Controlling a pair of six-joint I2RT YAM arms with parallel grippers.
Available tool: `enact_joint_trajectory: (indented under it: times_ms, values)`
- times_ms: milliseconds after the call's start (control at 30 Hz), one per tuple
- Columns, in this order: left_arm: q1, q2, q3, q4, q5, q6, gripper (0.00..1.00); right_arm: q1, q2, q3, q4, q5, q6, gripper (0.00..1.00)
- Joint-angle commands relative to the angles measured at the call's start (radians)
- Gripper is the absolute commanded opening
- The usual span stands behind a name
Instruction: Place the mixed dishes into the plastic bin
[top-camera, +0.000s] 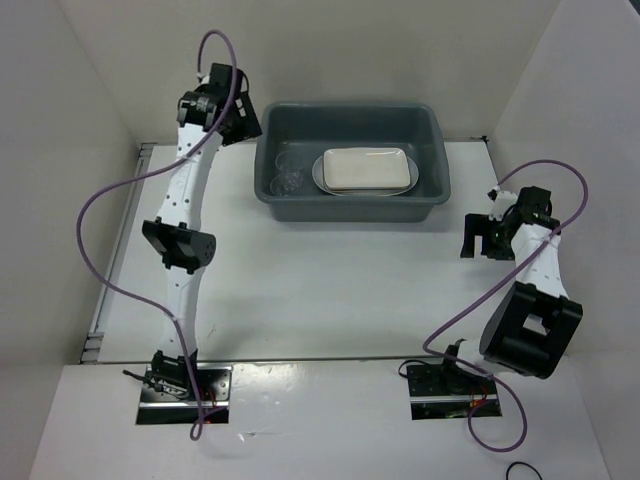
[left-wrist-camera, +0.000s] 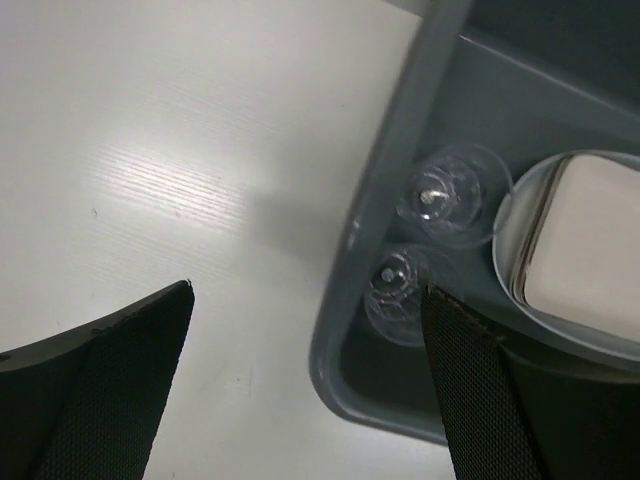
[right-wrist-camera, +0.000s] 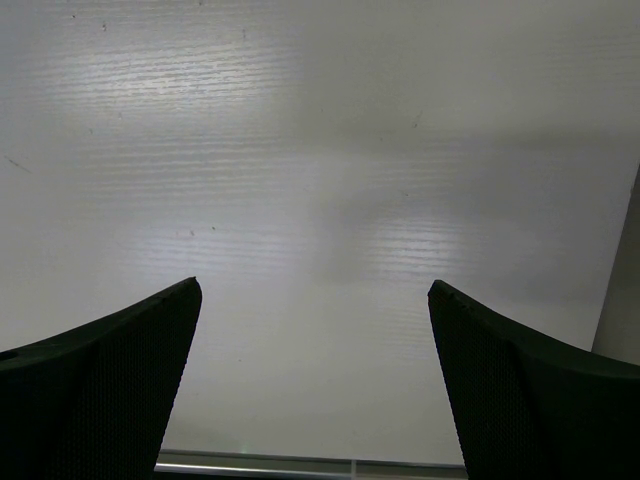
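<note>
The dark grey plastic bin (top-camera: 440, 160) stands at the back middle of the table. Inside it a cream rounded-rectangle plate (top-camera: 365, 170) lies stacked on a white oval platter (top-camera: 322, 176). Two clear glass cups (top-camera: 285, 178) lie in the bin's left end. In the left wrist view the cups (left-wrist-camera: 440, 190) sit beside the platter (left-wrist-camera: 505, 260) and plate (left-wrist-camera: 590, 240), inside the bin's rim (left-wrist-camera: 370, 230). My left gripper (top-camera: 240, 120) is open and empty above the bin's left edge (left-wrist-camera: 305, 300). My right gripper (top-camera: 478, 240) is open and empty over bare table (right-wrist-camera: 315, 290), right of the bin.
White walls enclose the table on the left, back and right. A metal rail (top-camera: 115, 250) runs along the table's left edge. Purple cables loop from both arms.
</note>
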Motion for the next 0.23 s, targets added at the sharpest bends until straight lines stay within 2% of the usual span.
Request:
enact_joint_trajectory:
  times_ms: [0, 133, 200]
  values:
    - [-0.098, -0.132, -0.018, -0.009, -0.12, -0.021, 1.0, 0.004, -0.038, 0.006, 0.026, -0.002, 0.003, 0.99]
    - [-0.277, -0.192, -0.219, -0.009, -0.315, -0.092, 1.0, 0.004, -0.059, 0.006, 0.026, -0.022, -0.016, 0.99]
    - [-0.317, -0.231, -0.347, -0.009, -0.413, -0.116, 1.0, 0.004, -0.07, 0.006, 0.017, -0.022, -0.016, 0.99]
